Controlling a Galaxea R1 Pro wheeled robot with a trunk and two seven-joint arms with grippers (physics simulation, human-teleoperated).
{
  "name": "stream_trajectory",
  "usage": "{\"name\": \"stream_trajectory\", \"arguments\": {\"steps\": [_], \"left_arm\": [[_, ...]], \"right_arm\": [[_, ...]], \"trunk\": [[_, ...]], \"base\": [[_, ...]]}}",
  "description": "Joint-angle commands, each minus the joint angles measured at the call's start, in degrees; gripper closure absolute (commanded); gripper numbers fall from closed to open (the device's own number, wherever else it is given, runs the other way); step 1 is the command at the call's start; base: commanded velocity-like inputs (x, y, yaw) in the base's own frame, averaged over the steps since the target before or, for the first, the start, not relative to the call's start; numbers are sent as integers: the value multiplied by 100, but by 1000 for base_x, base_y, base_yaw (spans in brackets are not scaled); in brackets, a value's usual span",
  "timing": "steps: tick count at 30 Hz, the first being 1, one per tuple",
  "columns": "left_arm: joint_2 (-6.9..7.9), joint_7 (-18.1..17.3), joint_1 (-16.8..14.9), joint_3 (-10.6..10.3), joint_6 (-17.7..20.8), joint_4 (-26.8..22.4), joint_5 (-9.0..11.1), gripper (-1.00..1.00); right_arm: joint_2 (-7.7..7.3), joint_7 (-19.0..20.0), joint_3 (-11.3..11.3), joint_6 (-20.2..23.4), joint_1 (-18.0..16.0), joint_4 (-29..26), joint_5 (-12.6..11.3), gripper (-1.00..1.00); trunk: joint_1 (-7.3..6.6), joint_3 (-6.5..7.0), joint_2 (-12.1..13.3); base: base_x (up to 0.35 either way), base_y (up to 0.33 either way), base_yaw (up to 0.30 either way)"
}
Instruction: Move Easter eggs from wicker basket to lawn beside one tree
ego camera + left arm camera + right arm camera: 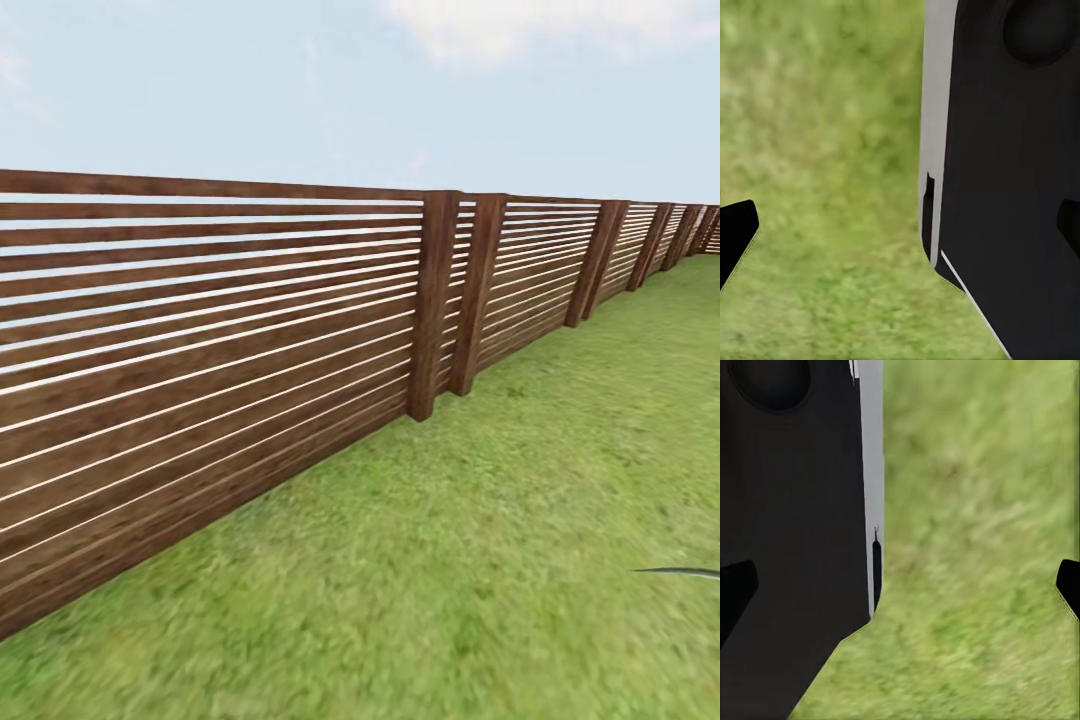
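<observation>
- Grass of the lawn (480, 560) lies nearest the head camera, running from the bottom edge of the head view away to the far right; it is mottled green and carries nothing that can be made out as an egg, a basket or a tree.
- Fence (210, 350), brown horizontal slats on upright posts, borders the lawn along its left edge and recedes toward the upper right; pale sky stands above it.
- Dark robot body panel (1012, 187) takes up one side of the left wrist view, with lawn beyond it; a matching panel (795, 540) appears in the right wrist view.
- Left gripper (904, 232): two dark fingertips sit at opposite edges of the wrist view, well apart, with bare grass and the panel between them (released, holding nothing).
- Right gripper (904, 585): same arrangement, fingertips spread wide and nothing between them (released, empty).
- Thin dark sliver (680, 572) enters at the right edge of the head view, low over the grass; too slight to identify.
- Progress, as a judgement: the robot appears to be in transit along the fence. With both grippers empty and no egg in sight, nothing here shows any egg delivered, so the pictures cannot confirm any part of the task as done.
- Task's things relative to the grippers: only the lawn is present, lying beneath both; where the eggs, basket and tree lie cannot be told.
</observation>
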Motion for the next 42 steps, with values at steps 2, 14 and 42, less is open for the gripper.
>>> {"name": "stream_trajectory", "arguments": {"steps": [2, 14, 42], "left_arm": [[1, -5, 3, 4, 8, -12, 2, -100], [1, -5, 3, 4, 8, -12, 2, -100], [1, -1, 3, 4, 8, -12, 2, -100]], "right_arm": [[1, -10, 10, -2, -8, 12, 2, -100], [1, -10, 19, -10, -8, 12, 2, -100], [1, -10, 35, -2, -8, 12, 3, -100]], "trunk": [[3, -4, -2], [3, -18, -2], [3, -32, -2]], "base": [[339, 0, 0], [339, 0, -162], [339, 0, -110]]}}
